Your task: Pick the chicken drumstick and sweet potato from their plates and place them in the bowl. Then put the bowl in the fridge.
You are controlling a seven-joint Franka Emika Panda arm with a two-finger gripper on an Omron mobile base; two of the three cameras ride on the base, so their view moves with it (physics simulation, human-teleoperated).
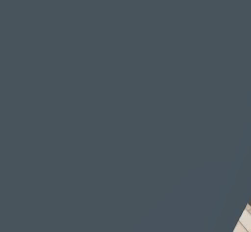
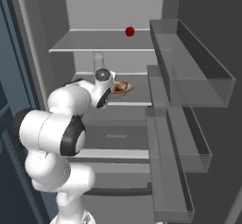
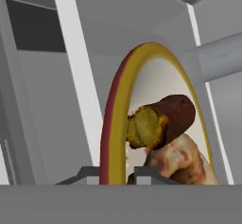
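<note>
a: left base view first?
b: a flat dark grey-blue panel (image 1: 112,99) is sitting right in front of the camera, and a sliver of pale striped floor (image 1: 244,221) is peeking in at the lower right corner.

a: right base view?
b: the fridge (image 2: 118,10) is standing open. the arm (image 2: 61,128) is rising from lower left and reaching in over the middle shelf (image 2: 134,102). the bowl (image 2: 122,88) is sitting at that shelf's level, right at the end of the hand, with brown food showing in it. can't tell from here if it is resting on the shelf or hanging just above. a clear glass (image 2: 98,60) is standing behind the wrist, a small red ball (image 2: 129,31) is lying on the top shelf (image 2: 94,41), and clear door bins (image 2: 194,72) are lining the right side.

a: hand view?
b: the bowl is showing edge-on, rim yellow and red, cream inside. the sweet potato (image 3: 163,119) is lying in it with its yellow cut end facing the rim, touching the drumstick (image 3: 182,164) just beside it. the gripper (image 3: 118,175) is straddling the rim: one fingertip (image 3: 87,175) outside, the other inside, both pressing the wall.

a: claw state?
b: clamping on the bowl's rim.

a: task things?
b: both foods are sitting in the bowl, bowl inside the fridge at the middle shelf.
</note>
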